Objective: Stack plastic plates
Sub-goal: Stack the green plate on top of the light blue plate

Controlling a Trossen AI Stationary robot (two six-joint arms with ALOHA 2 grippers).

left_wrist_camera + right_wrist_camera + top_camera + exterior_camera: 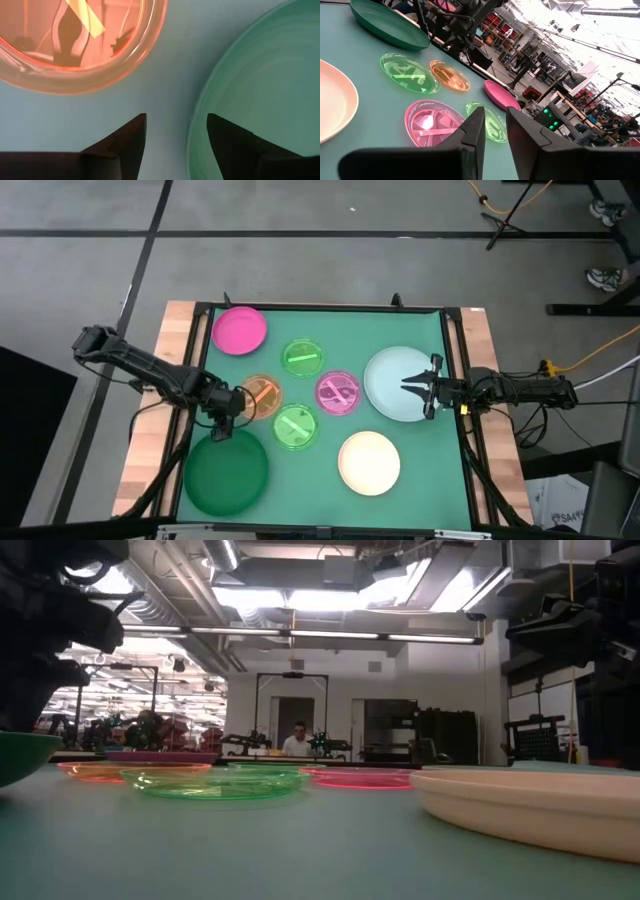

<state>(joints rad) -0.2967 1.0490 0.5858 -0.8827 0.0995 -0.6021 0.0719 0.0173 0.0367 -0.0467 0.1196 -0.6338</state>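
Note:
Several round plastic plates lie apart on the green mat (pixel 320 480). The large ones are dark green (pixel 225 470), pink (pixel 239 329), pale blue (pixel 385 395) and cream (pixel 369 463). The small translucent ones are orange (pixel 264 398), pink (pixel 338 392) and two lime green (pixel 302 358) (pixel 295 427). My left gripper (pixel 176 120) points down, open, over the gap between the orange plate (pixel 75 40) and the dark green plate (pixel 260 80). One finger stands over the mat, the other over the green plate's rim (pixel 196 125). My right gripper (pixel 495 125) hovers level above the pale blue plate, slightly open, with nothing between its fingers.
Wooden strips (pixel 170 370) and dark frame rails border the mat on the left and right. Bare mat lies in the near middle between the dark green and cream plates. In the low view the cream plate (pixel 530 805) sits closest, and a person shows far behind in the room.

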